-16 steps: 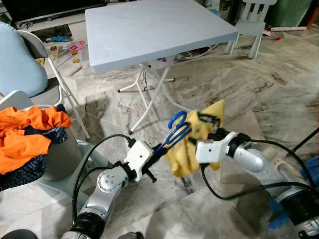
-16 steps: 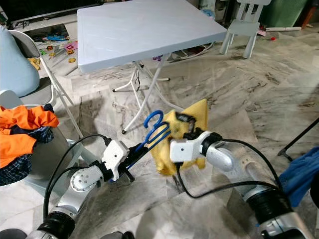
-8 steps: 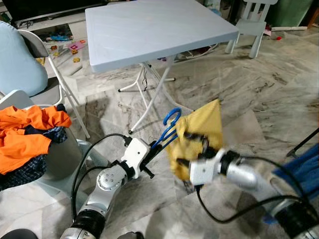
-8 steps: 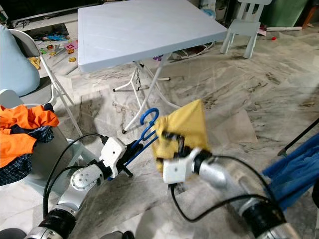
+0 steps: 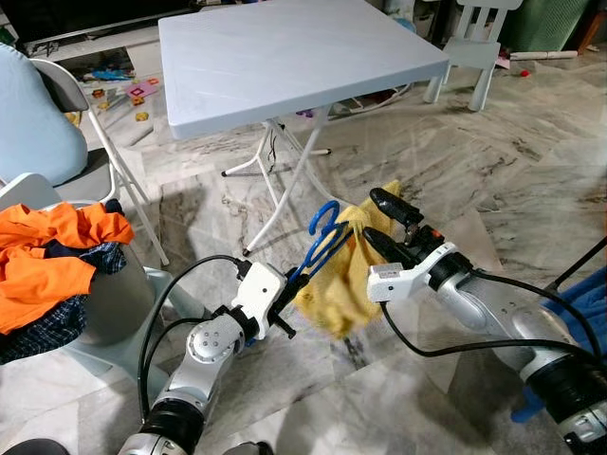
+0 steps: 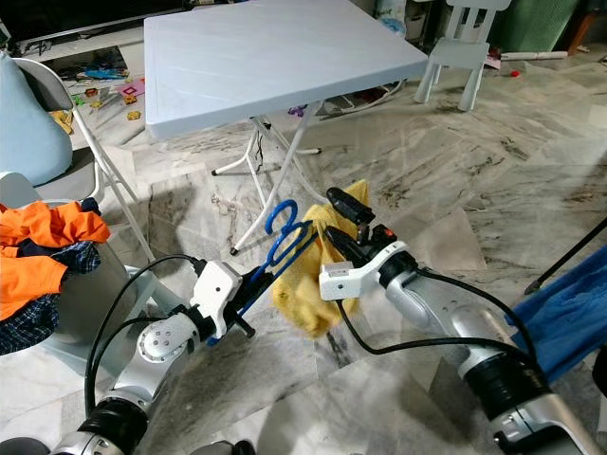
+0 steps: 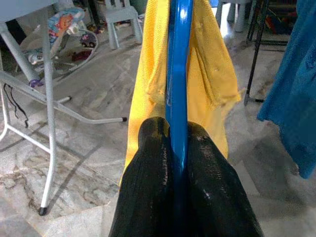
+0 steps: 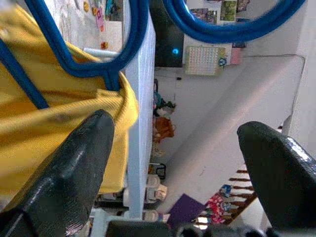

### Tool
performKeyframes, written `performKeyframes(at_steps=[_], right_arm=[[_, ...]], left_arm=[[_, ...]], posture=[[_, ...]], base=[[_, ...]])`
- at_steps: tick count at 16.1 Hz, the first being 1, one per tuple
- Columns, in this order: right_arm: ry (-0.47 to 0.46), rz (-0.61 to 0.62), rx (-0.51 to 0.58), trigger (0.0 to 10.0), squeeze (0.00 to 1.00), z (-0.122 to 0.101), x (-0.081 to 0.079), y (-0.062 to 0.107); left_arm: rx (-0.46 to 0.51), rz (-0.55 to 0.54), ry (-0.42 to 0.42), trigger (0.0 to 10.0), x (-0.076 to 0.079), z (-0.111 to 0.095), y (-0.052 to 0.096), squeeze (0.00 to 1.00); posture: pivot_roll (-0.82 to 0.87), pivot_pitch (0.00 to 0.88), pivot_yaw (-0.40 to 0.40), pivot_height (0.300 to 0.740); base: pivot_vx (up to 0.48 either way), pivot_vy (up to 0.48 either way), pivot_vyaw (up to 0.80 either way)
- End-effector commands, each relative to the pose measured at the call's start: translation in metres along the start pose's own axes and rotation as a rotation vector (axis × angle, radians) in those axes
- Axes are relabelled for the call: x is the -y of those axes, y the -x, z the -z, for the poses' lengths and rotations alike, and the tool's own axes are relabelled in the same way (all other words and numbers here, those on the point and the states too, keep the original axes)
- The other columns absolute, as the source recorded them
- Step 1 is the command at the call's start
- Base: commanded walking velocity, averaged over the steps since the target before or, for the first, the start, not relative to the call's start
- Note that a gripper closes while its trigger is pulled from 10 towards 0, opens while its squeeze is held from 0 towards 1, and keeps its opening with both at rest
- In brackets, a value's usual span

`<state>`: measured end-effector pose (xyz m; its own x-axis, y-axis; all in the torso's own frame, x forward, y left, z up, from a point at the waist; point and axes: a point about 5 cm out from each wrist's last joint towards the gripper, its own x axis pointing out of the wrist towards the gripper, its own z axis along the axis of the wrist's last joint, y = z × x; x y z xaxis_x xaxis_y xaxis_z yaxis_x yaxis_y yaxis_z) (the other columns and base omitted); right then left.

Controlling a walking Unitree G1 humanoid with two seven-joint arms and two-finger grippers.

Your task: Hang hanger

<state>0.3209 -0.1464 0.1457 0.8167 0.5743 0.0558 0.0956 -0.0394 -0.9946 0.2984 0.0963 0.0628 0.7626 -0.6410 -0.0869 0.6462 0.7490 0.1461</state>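
Two grippers above bare floor; left gripper clenching blue hanger, right gripper jaws released

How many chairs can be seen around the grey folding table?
2. A small white plastic child's chair stands beyond the table's far right corner; a folding metal chair with pale blue cushion stands left. Others may be hidden.

Folding table ahead, laundry basket left; open floor right.
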Motion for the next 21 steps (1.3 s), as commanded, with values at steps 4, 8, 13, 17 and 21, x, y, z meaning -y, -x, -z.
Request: performKeyframes(at_steps=[4,8,13,17,21], right_arm=[[-0.469,-0.067,-0.180,10.0,0.00,0.008,-0.021,0.009],[-0.866,-0.146,-0.316,10.0,0.00,0.008,-0.041,0.015],[-1.376,-0.283,-0.292,10.0,0.00,-0.007,-0.040,0.017],[-1.383,-0.219,-0.331,10.0,0.00,-0.008,-0.036,0.005],[-1.452,-0.191,-0.365,10.0,0.00,-0.020,-0.040,-0.009]], left_arm=[[0.071,-0.027,-0.017,0.0,-0.009,-0.015,-0.003,0.00],[0.074,-0.021,-0.013,0.0,-0.009,-0.015,-0.003,0.00],[0.078,-0.010,-0.010,0.0,-0.007,-0.015,-0.003,0.00],[0.089,0.004,-0.005,0.0,-0.003,-0.017,-0.004,0.00],[0.115,0.019,0.006,0.0,0.000,-0.022,-0.005,0.00]], posture=[[-0.13,0.090,0.057,0.740],[-0.13,0.092,0.059,0.740],[-0.13,0.095,0.061,0.740],[-0.13,0.097,0.060,0.740],[-0.13,0.098,0.059,0.740]], base=[[0.000,0.000,0.00],[0.000,0.000,0.00],[0.000,0.000,0.00],[0.000,0.000,0.00],[0.000,0.000,0.00]])
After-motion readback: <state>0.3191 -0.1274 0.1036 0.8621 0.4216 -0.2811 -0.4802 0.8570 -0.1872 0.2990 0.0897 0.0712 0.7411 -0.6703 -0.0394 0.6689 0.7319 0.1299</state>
